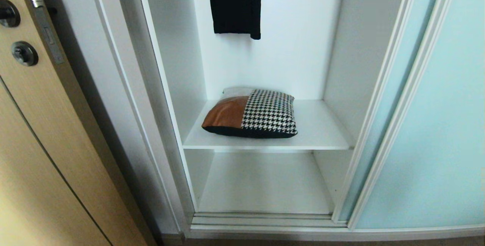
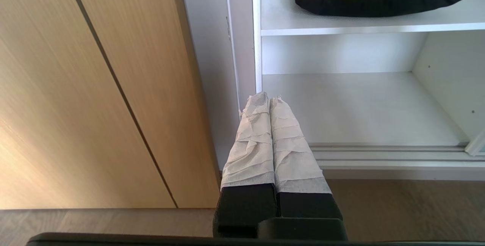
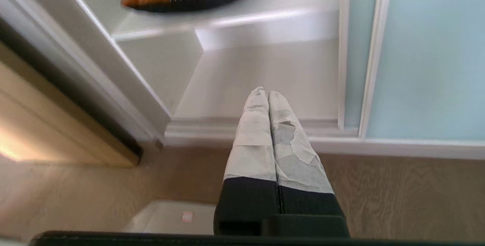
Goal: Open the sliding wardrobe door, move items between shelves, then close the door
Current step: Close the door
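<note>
Fingers wrapped in pale tape are pressed together, holding nothing, on the right gripper (image 3: 268, 93), which hangs low outside the wardrobe, pointing at the bare lower shelf (image 3: 261, 83). The left gripper (image 2: 269, 98) is likewise clenched and empty, near the wardrobe's left frame. Above and beyond both lies the rectangular cushion of tan leather and black-and-white houndstooth (image 1: 252, 114), flat on the upper white shelf board (image 1: 322, 128), towards its left side. A plain black garment (image 1: 235, 3) hangs higher up. To the right gripper's right stands the frosted aqua-blue sliding glass door (image 1: 435, 124), slid open.

The risks, as I judge them: clenched fingers would only push the soft cushion backwards instead of gripping it, and an arm rising from below could strike the shelf's front edge.
</note>
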